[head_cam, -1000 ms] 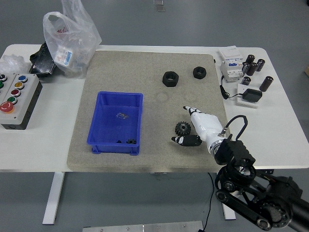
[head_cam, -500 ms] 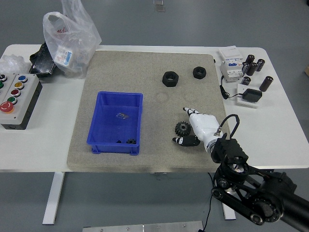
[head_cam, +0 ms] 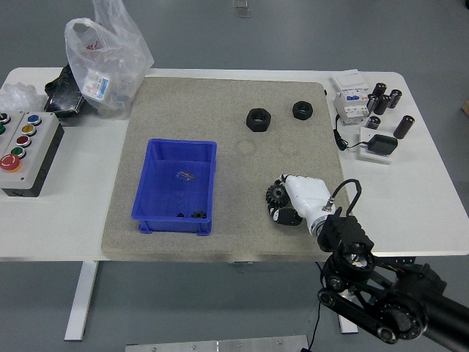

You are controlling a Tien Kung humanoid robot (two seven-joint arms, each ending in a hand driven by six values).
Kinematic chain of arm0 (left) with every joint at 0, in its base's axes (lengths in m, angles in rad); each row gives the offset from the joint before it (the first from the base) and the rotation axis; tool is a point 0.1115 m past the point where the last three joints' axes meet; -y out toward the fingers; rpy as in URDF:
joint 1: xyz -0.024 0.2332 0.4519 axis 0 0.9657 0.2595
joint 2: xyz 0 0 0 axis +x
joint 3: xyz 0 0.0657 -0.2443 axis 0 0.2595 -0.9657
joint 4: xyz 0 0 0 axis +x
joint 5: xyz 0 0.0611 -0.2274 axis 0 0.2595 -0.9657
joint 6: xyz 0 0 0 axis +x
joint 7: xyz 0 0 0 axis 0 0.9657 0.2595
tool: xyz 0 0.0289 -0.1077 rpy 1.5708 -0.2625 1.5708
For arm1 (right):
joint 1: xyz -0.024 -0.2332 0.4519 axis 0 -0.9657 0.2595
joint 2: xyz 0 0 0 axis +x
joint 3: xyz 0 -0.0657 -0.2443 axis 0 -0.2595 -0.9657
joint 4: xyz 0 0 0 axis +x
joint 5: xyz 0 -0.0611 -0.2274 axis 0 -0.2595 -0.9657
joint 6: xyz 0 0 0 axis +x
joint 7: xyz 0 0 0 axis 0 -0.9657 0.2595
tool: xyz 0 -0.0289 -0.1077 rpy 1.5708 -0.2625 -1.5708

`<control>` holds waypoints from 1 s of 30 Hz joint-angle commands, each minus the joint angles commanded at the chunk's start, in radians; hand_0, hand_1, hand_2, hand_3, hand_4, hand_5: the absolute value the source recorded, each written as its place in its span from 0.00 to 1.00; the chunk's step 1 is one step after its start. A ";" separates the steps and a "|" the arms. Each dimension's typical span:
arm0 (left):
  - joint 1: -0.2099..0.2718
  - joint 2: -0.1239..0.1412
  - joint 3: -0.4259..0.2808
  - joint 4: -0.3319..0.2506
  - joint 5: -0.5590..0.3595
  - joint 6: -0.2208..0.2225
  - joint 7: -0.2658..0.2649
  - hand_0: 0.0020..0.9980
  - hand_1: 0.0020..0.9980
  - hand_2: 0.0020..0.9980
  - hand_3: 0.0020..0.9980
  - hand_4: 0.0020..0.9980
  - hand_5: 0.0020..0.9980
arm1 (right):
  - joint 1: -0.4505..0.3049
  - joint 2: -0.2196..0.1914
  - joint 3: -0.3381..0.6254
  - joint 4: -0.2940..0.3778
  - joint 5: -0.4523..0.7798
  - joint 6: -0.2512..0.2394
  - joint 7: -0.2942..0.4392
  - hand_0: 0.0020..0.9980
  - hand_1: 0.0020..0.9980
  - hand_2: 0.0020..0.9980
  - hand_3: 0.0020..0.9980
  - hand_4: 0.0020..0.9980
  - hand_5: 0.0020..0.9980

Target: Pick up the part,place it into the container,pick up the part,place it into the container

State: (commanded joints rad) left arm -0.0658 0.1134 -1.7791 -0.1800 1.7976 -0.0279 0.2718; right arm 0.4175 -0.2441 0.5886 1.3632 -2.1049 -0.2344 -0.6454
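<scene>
The small black gear (head_cam: pixel 276 194) sits on the grey mat (head_cam: pixel 183 110), a little way to the right of the blue bin (head_cam: pixel 152 176). The right hand (head_cam: pixel 293 202) is white with dark fingertips. Its fingers are curled in close around the gear and touch it, but the gear looks like it is resting on the mat. Whether the grip is tight cannot be told from this view.

The blue bin is open on top. Inside it lies a small shiny metal piece (head_cam: pixel 186 175) near the middle. Two tiny dark parts (head_cam: pixel 190 215) lie by its front wall.

Further back on the mat are two black nuts. The bigger nut (head_cam: pixel 258 119) is on the left and the smaller nut (head_cam: pixel 303 110) is on the right. Nothing stands between the gear and the bin.

On the white table (head_cam: pixel 73 213) to the right are a white switch block (head_cam: pixel 350 99), some dark little cylinders (head_cam: pixel 386 99) and a black pad on a white base (head_cam: pixel 381 145). A thin black wire runs beside them. On the left are a grey button box (head_cam: pixel 26 150) with coloured buttons and a clear plastic bag (head_cam: pixel 106 62) lying partly over a black tray (head_cam: pixel 62 92). What is in the bag is hard to make out.

The right arm (head_cam: pixel 381 297) comes in from the bottom right corner, and part of it is cut off by the edge.
</scene>
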 joint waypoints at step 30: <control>-0.006 -0.004 0.010 0.000 -0.009 -0.002 0.008 0.62 0.59 0.57 0.62 0.49 0.45 | 0.301 0.182 -0.318 -0.062 -0.002 -0.104 0.029 0.73 0.95 1.00 1.00 0.57 0.24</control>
State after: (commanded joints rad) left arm -0.0722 0.1097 -1.7688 -0.1800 1.7885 -0.0299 0.2795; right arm 0.7183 -0.0620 0.2703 1.3011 -2.1065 -0.3386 -0.6162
